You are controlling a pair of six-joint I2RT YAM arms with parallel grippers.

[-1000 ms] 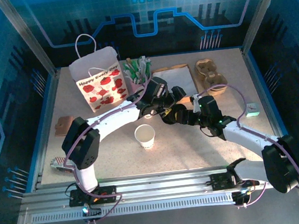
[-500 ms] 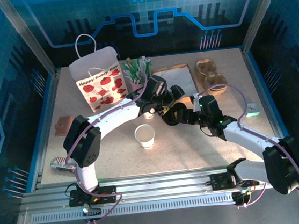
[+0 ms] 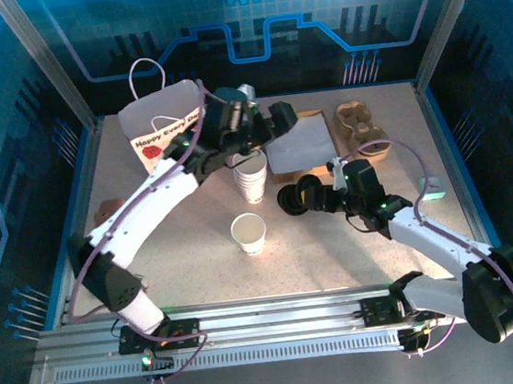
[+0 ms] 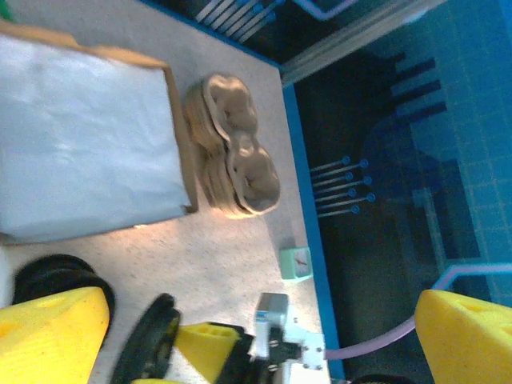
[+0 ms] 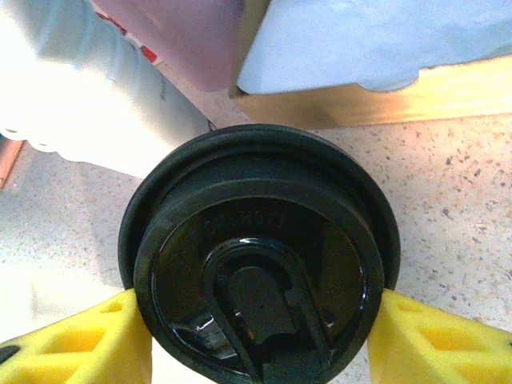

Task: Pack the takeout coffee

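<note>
Cup [image 3: 249, 233] sits upright on table [image 3: 192, 273], near centre, mouth open with no lid on it, and is clear of both arms. Right arm [image 3: 429, 237] reaches in to the right of it and a little farther back. Right jaws are part closed on black lid [image 5: 260, 256]: yellow fingers [image 5: 80, 348] press its rim from both sides, and the lid stands on edge just above the table. Cup stack [image 3: 252, 176] stands just left of the lid and behind the single cup. Left arm [image 3: 147, 204] is raised over the far half of the table. Left jaws are wide open with nothing between them, and hang above the white sheet in brown tray [image 4: 180, 144]. Pulp carriers [image 4: 236, 168] lie right of that tray, touching or nearly touching it. Small teal box [image 4: 296, 262] is at the right edge. Gift bag [image 3: 162, 138] stands upright at the far left, partly hidden by the left arm.
</note>
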